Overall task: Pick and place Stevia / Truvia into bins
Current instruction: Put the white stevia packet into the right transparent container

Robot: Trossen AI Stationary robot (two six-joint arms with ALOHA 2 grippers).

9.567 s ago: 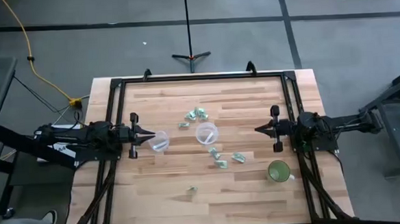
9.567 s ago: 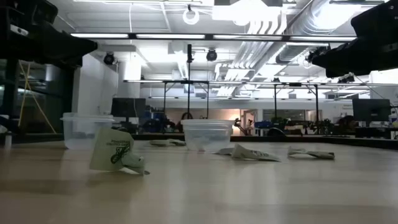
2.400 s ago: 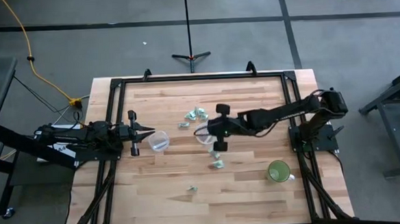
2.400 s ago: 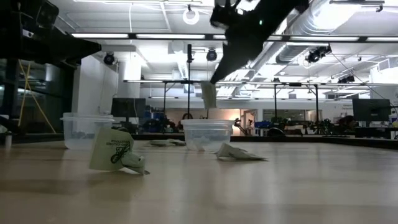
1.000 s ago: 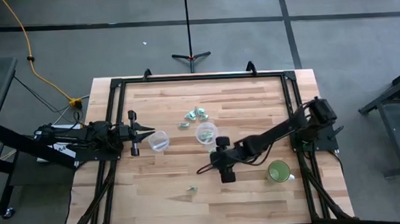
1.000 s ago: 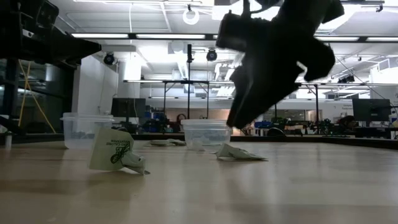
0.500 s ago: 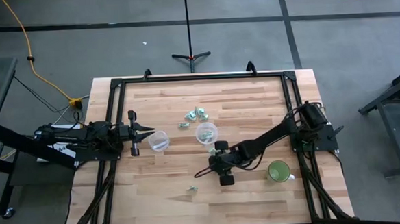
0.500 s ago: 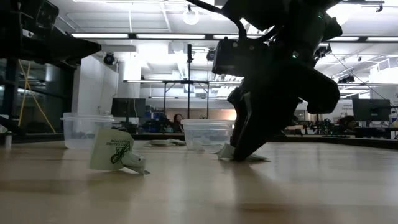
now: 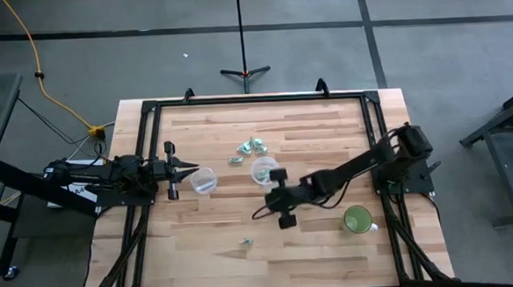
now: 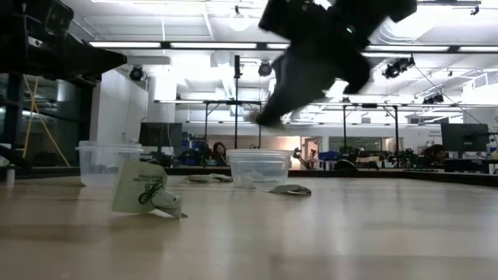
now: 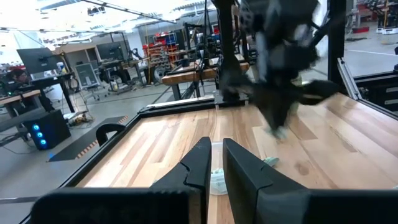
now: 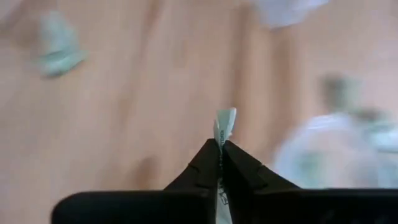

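Observation:
Pale green and white sachets lie on the wood: a cluster (image 9: 252,146) toward the far edge, one (image 9: 247,242) near the near edge, one (image 10: 289,189) below my right gripper. One clear cup (image 9: 265,170) stands mid-table. The other (image 9: 204,180) stands just off my left gripper (image 9: 194,170), which is partly open and holds nothing. My right gripper (image 9: 275,198) hovers above the table, just on the near side of the middle cup, shut on a sachet (image 12: 224,119). My right gripper (image 12: 221,144) pinches one sachet between its two fingertips, by one end (image 12: 222,132). The other end sticks out past the fingertips, slightly crumpled. The sachet is lifted clear of the table.
An opaque green cup (image 9: 358,219) stands near the table's right near corner. A black frame (image 9: 254,100) runs around the table. One sachet (image 10: 144,189) stands propped up close to the low camera. The middle cup holds a sachet (image 9: 203,187).
My right gripper dropped to the table onto the sachets on the near side of the middle cup and has risen again, moving toward the far edge and that cup. It now carries one sachet lifted clear. Another sachet stays on the table.

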